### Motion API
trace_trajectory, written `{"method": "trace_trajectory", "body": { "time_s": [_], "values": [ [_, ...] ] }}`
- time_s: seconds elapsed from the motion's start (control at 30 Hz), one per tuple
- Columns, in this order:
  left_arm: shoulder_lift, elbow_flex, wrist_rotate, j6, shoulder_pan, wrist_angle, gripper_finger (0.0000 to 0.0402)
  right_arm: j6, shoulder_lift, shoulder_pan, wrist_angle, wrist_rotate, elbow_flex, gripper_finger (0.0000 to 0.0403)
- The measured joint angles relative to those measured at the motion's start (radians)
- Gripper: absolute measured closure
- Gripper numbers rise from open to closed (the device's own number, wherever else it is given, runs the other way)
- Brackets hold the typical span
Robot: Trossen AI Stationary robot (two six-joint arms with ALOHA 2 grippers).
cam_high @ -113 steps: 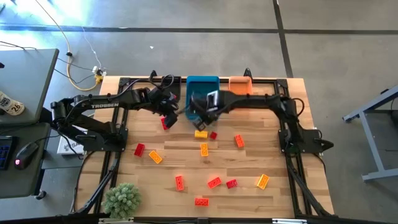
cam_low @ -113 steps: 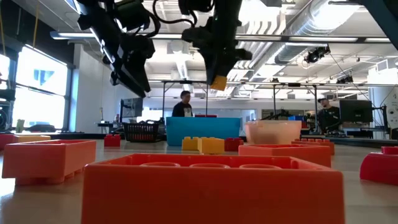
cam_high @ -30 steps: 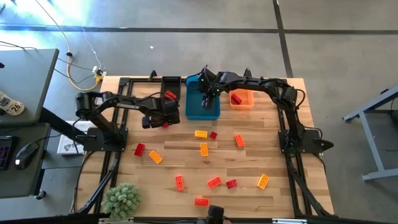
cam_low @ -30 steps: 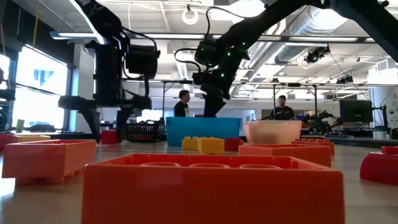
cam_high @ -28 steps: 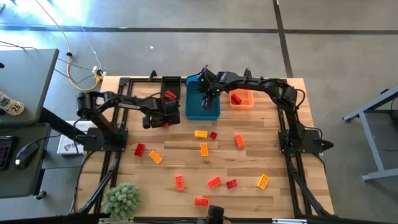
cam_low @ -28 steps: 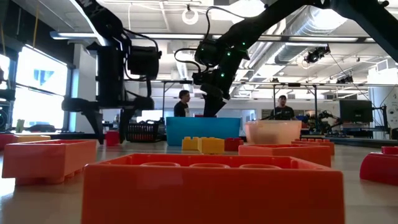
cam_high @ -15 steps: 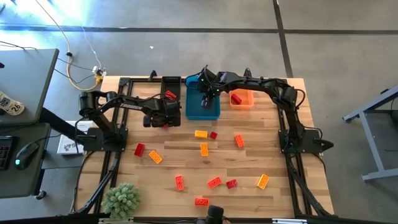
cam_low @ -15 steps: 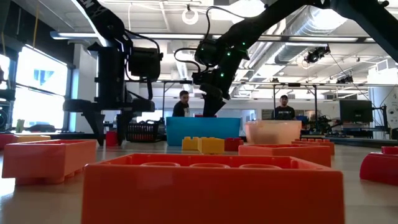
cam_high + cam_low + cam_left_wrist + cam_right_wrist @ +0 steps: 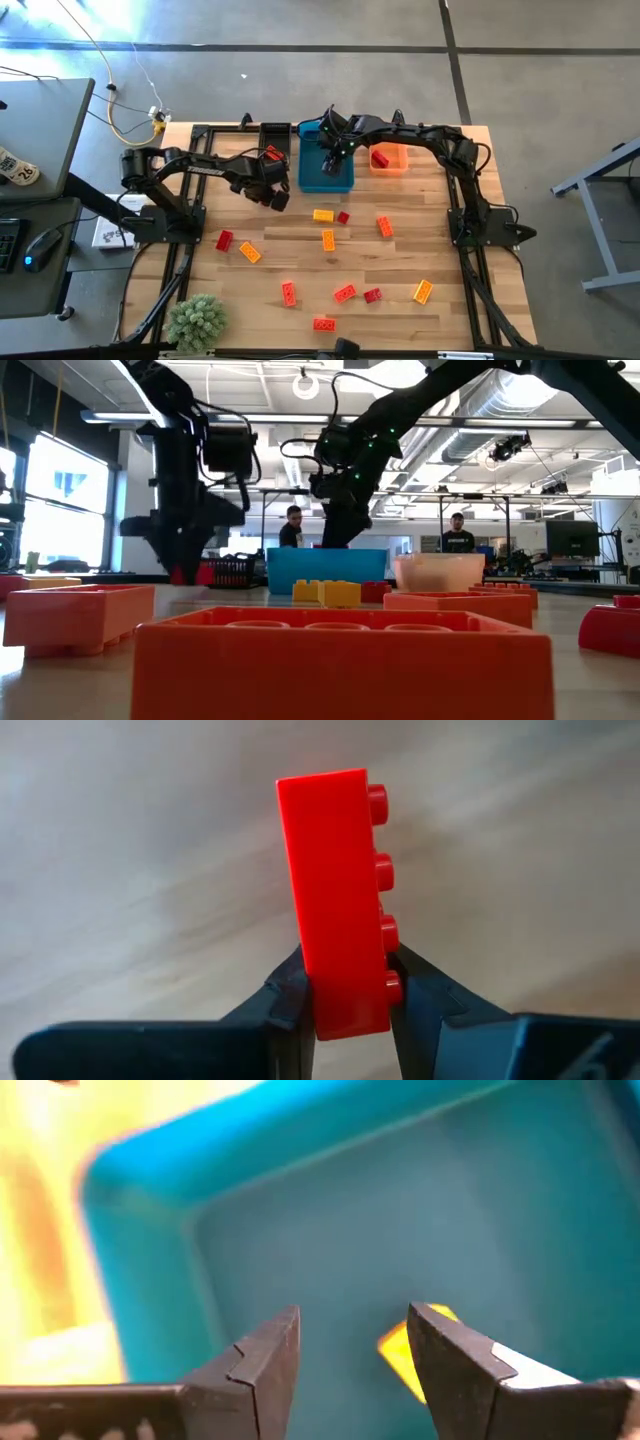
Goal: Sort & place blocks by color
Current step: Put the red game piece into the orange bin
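The left gripper (image 9: 345, 995), open a second earlier, is now closed on a red block (image 9: 340, 900) above the table (image 9: 400, 260) near the black bin (image 9: 273, 135). The right gripper (image 9: 350, 1345) is held apart and empty over the blue bin (image 9: 322, 178), in which a yellow block (image 9: 400, 1350) lies.

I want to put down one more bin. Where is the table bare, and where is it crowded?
Bare wood lies between the plant and the red block, and right of the yellow block. The table's middle is crowded with blocks; the blue bin stands at the far edge.

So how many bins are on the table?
3, side by side in a row: black bin nearest the left arm, blue bin in the middle, orange bin. None seems hidden.
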Motion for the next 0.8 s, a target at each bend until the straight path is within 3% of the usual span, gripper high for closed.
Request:
{"method": "trace_trajectory", "body": {
  "time_s": [0.43, 0.8],
  "values": [
    [-0.173, 0.002, 0.203, 0.305, 0.0, 0.009, 0.0329, 0.248, 0.0, 0.039, 0.069, -0.365, 0.0, 0.0229],
    [-0.265, 0.003, 0.377, 0.479, 0.0, 0.008, 0.033, 0.315, -0.001, 0.169, 0.227, -0.386, 0.019, 0.0229]
  ]
}}
